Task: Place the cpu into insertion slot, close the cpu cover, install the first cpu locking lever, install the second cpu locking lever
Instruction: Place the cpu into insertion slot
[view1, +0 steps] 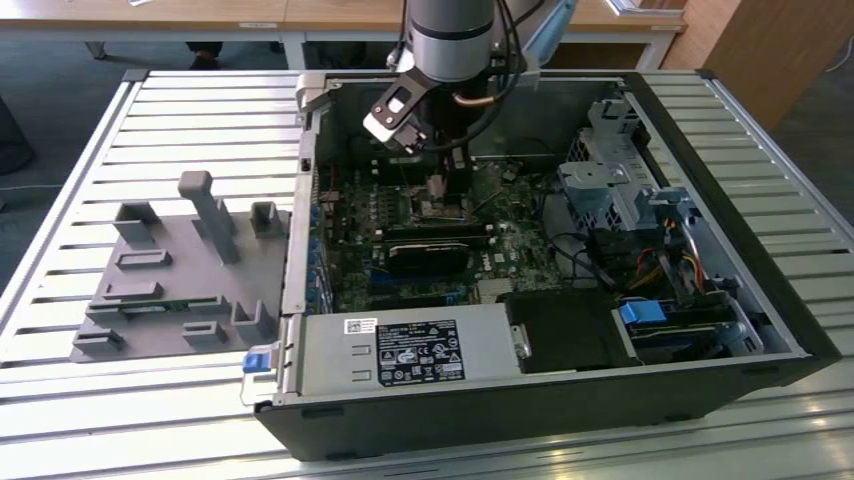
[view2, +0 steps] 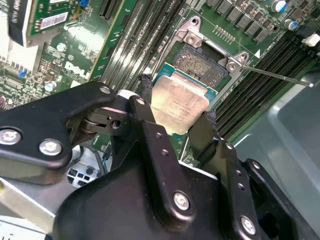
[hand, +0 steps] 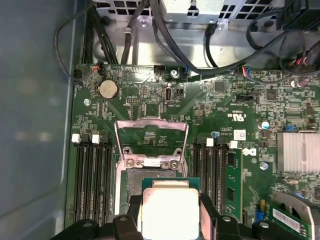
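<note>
Black steel computer case (view1: 534, 425), lid off, lies on a silver slatted table (view1: 80, 130). Grey robot arm (view1: 451, 35) reaches down into the case's far half, over the green motherboard (hand: 220, 115). Black two-finger gripper (view2: 177, 102) is clamped on a part. Thin silvery cpu cover (hand: 150, 122) stands flipped up. Square dark insertion slot (view2: 202, 62) lies uncovered. Small flat silvery-beige cpu (hand: 169, 215) is pinched by two opposite edges, partly overlapping the slot; contact cannot be told.
</note>
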